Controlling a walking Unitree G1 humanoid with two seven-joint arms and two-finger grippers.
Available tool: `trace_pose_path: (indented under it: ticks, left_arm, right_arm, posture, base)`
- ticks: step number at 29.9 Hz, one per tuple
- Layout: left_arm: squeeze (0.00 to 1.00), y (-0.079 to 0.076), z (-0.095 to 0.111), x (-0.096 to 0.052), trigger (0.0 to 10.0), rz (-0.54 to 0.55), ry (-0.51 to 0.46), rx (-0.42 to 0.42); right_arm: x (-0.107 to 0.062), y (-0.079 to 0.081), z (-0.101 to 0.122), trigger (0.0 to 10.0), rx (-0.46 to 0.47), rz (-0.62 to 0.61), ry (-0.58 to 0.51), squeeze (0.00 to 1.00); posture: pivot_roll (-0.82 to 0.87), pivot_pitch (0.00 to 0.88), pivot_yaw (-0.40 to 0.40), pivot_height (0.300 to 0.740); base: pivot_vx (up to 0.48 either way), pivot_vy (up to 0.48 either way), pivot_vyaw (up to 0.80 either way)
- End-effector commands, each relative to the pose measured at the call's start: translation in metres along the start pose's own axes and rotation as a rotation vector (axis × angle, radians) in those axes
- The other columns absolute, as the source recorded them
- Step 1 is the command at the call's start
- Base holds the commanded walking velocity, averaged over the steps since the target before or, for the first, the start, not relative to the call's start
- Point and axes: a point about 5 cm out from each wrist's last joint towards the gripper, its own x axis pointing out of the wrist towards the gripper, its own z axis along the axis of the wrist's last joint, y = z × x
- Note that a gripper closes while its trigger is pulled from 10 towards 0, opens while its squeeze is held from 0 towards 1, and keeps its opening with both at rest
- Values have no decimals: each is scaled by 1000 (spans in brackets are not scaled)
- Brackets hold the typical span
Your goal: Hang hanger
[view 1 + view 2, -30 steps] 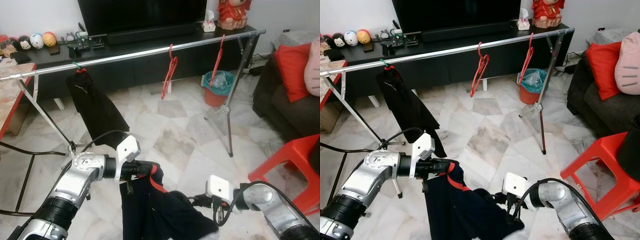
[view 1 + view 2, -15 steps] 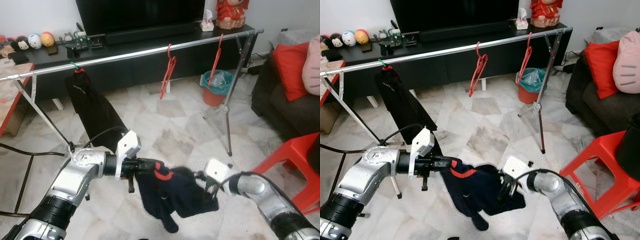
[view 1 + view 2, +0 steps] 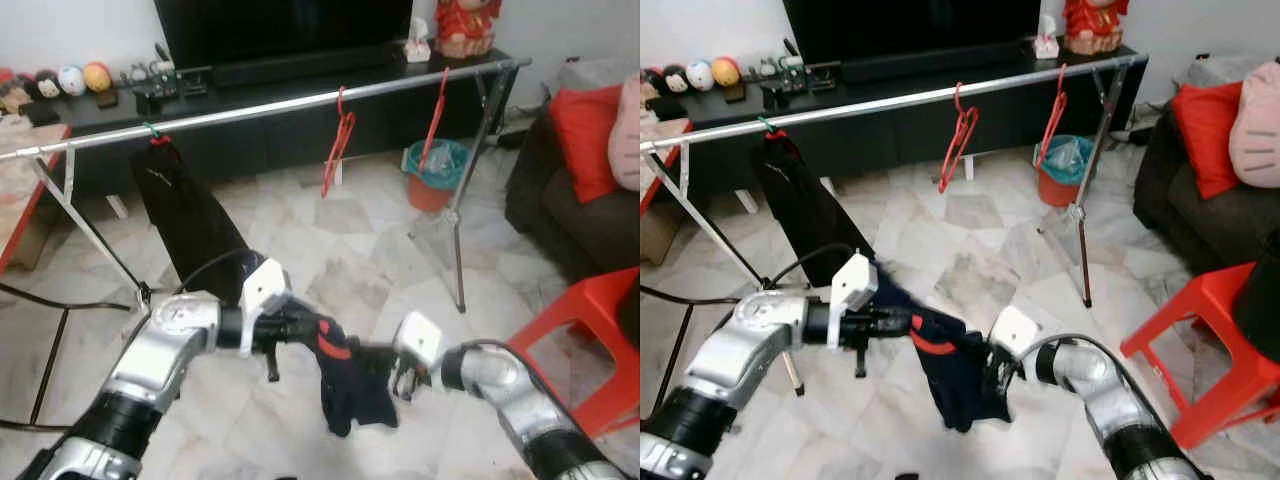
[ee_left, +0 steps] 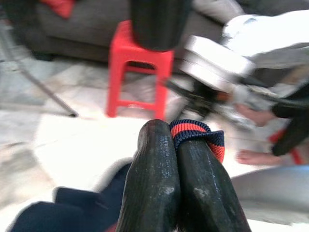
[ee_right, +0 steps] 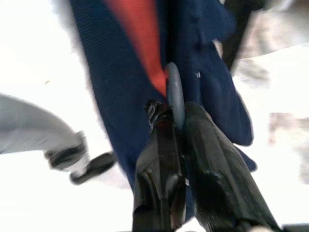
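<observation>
A navy garment [image 3: 347, 388] with a red-trimmed collar [image 4: 198, 131] hangs in the air between my two grippers, low over the marble floor. My left gripper [image 3: 316, 329] is shut on the collar. My right gripper [image 3: 386, 362], just to its right, is shut on a grey hanger hook [image 5: 175, 92] that sticks out of the cloth. The rest of that hanger is hidden inside the garment. Ahead runs a silver clothes rail [image 3: 270, 104] carrying two red hangers [image 3: 338, 142], [image 3: 436, 112] and a black garment [image 3: 192, 218] on a green hook.
The rail's right leg [image 3: 456, 235] stands ahead on the right. A red plastic stool [image 3: 592, 338] is close on my right, and behind it a dark sofa [image 3: 560, 215] with a red cushion. A teal bin [image 3: 438, 172] sits by the black TV console [image 3: 300, 72].
The navy garment is still held off the floor and now hangs bunched. My right gripper has risen and moved left, closer to the left gripper.
</observation>
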Motion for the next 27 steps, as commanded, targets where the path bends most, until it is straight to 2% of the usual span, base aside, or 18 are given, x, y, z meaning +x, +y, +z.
trace_pose_path:
  ticks: [1, 3, 6, 12, 14, 20, 25, 27]
  left_arm:
    - [0, 8, 9, -3, 10000, 50, -13, 48]
    - [0, 11, 16, -4, 10000, 63, -50, 43]
    - [0, 8, 16, -4, 10000, 26, -41, 36]
    - [0, 6, 12, -2, 10000, 22, -41, 33]
    - [0, 6, 3, -2, 10000, 29, 12, 52]
    - [0, 3, -9, -3, 10000, 5, 87, 63]
    - [0, 2, -17, -3, 10000, -4, 114, 47]
    - [0, 6, -17, -4, 10000, 36, 103, 49]
  right_arm:
    - [-4, 0, 1, 0, -23, 28, 14, 0]
    - [-8, 1, -8, 0, -47, 32, 74, 0]
    - [-7, -1, -7, 0, -34, 20, 63, 0]
    - [-6, -3, 1, 0, -21, 9, 26, 0]
    - [-6, 5, 7, 0, -10, 94, -24, 0]
    - [-13, 9, 12, 0, -1, 163, -57, 0]
    - [-15, 16, 13, 0, 4, 221, -60, 0]
    - [-18, 20, 11, 0, 10, 256, -38, 0]
  posture:
    - [-3, 26, 61, 740]
    - [-4, 25, 61, 740]
    - [-1, 25, 62, 740]
    - [-3, 26, 62, 740]
    - [0, 26, 62, 740]
    - [0, 25, 62, 740]
    - [-5, 25, 64, 740]
    - [-4, 26, 64, 740]
  base:
    - [0, 0, 0]
    - [0, 0, 0]
    - [0, 0, 0]
    - [0, 0, 0]
    - [0, 0, 0]
    - [0, 0, 0]
    - [0, 0, 0]
    - [0, 0, 0]
